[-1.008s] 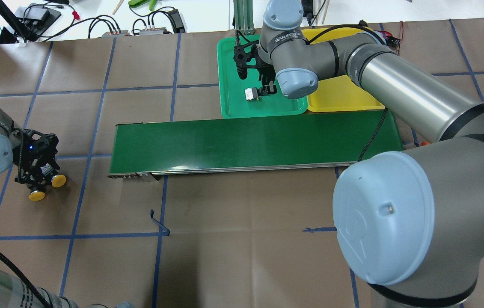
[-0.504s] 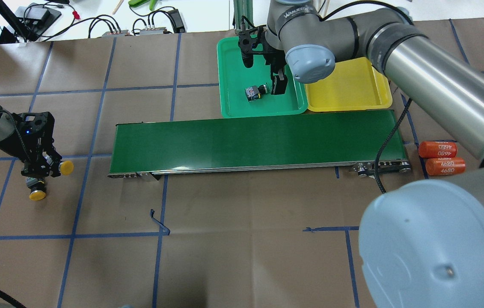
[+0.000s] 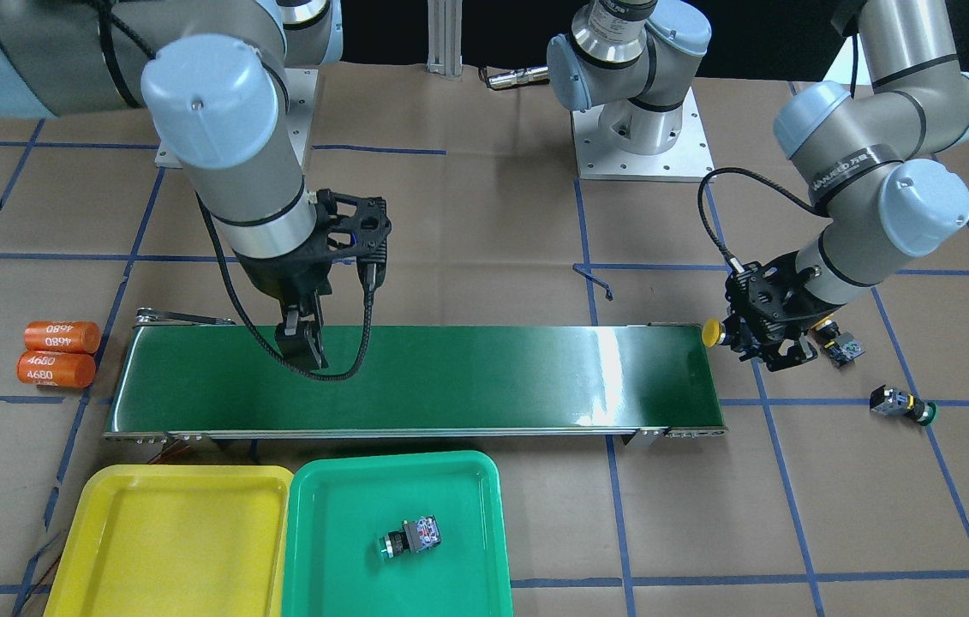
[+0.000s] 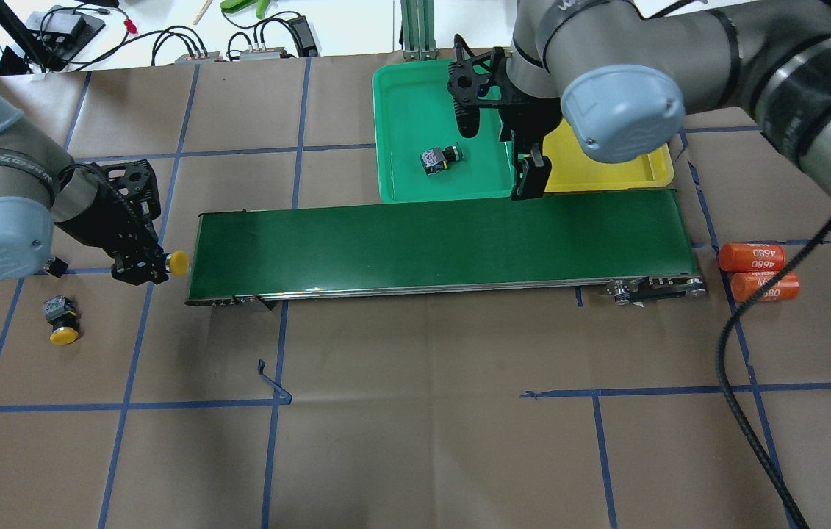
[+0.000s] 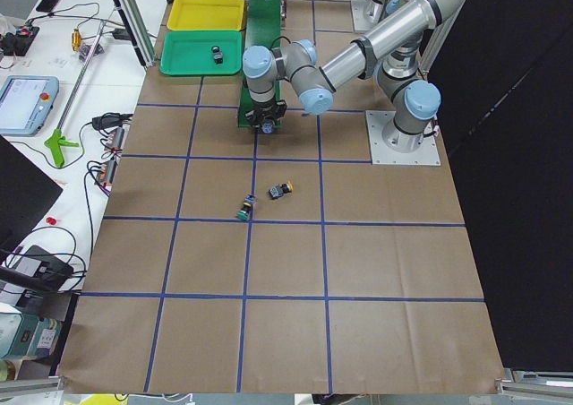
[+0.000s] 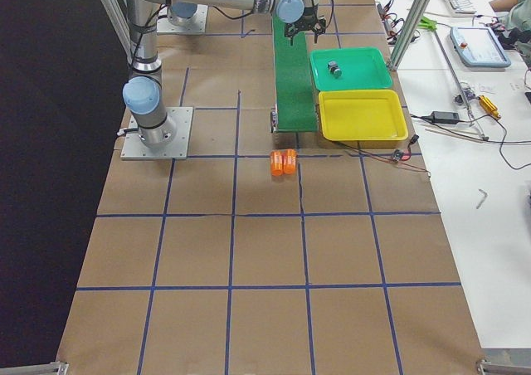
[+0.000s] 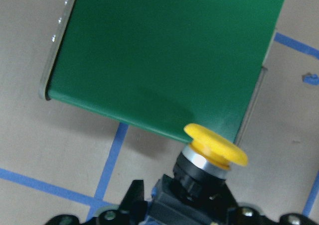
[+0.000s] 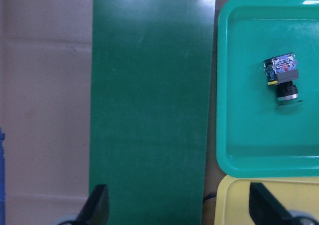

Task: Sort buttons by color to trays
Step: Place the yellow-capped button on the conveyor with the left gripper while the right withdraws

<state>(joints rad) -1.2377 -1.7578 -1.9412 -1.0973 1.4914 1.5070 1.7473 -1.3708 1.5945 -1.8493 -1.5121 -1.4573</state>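
Left wrist-mounted view: the left tool (image 7: 197,197) clenches a yellow button (image 7: 214,148) by its blocky body, just beside the belt (image 7: 164,51) end. Light, rigid and smooth-capped, it likely grips best there. The right tool (image 8: 180,207) hangs released over the belt.

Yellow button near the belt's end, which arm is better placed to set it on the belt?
Left. The left gripper holds the yellow button right at the end of the conveyor belt; the right gripper is open, empty, farther along the belt.
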